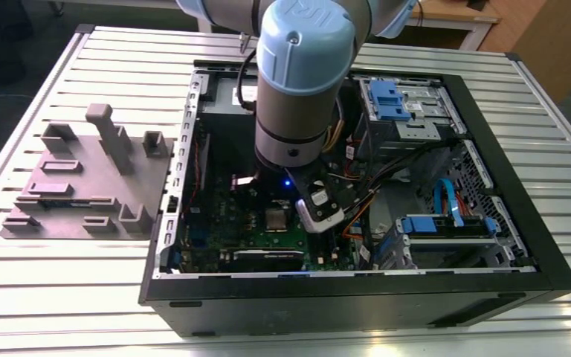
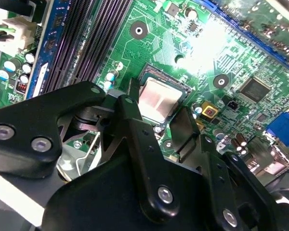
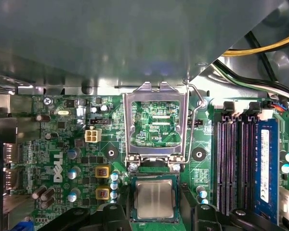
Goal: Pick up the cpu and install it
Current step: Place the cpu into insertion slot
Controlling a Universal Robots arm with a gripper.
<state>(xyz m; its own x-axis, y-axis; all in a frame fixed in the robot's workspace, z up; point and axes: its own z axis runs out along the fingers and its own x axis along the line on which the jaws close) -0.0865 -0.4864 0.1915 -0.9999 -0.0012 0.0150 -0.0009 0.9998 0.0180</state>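
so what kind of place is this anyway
Probably a robotics lab or test bench: a robot arm reaches into an open computer case lying on a slotted metal table, with a grey fixture block beside it.

Bold white lettering stands on the green motherboard [image 3: 43, 144] (the largest print there). Finer white print shows through the socket frame [image 3: 130, 125].

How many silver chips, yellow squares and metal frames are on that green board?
cpu: 1
yellow squares: 2
metal frame: 1
Total: 4
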